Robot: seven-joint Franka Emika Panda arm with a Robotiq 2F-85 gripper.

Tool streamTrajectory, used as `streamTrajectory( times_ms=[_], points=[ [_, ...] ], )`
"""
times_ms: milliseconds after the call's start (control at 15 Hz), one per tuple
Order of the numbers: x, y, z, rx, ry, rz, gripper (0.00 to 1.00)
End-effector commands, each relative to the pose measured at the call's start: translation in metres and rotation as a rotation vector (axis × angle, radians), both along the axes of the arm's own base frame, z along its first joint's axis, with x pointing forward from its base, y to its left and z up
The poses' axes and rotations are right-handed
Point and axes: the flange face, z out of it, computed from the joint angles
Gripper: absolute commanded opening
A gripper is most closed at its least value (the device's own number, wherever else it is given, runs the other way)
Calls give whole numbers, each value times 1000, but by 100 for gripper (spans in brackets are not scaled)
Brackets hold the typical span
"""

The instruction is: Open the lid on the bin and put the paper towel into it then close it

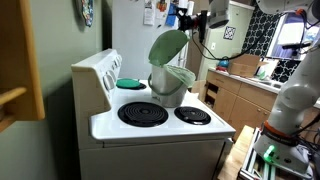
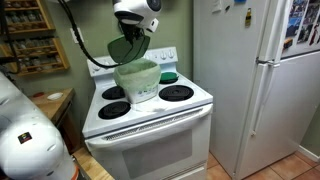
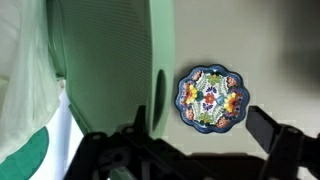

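The grey-white bin (image 1: 172,90) (image 2: 138,82) stands on the white stove between the burners. Its sage-green lid (image 1: 167,47) (image 2: 125,48) is swung up and stands nearly upright on its hinge. My gripper (image 1: 186,22) (image 2: 135,28) is at the lid's top edge. In the wrist view the lid (image 3: 110,60) fills the left side, seen edge on, and its rim lies just inside the left finger of my gripper (image 3: 190,150), whose fingers are spread apart. I cannot make out the paper towel in any view.
A flat teal dish (image 1: 130,83) (image 2: 168,76) lies on a back burner. The stove top (image 1: 160,125) has black coil burners. A white fridge (image 2: 260,80) stands beside the stove. A painted plate (image 3: 210,98) hangs on the wall behind. Wooden counters (image 1: 235,95) stand nearby.
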Motion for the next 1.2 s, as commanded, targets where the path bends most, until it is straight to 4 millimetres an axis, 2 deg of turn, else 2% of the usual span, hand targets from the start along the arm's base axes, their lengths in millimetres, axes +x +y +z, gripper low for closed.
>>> streamTrajectory(
  times_ms=[0, 267, 467, 1133],
  points=[
    [-9, -13, 0, -114, 16, -52, 100],
    [-15, -24, -1, -226, 42, -73, 100],
    [-20, -23, 0, -237, 57, -62, 100],
    [-36, 21, 37, 77, 20, 29, 100]
  ],
)
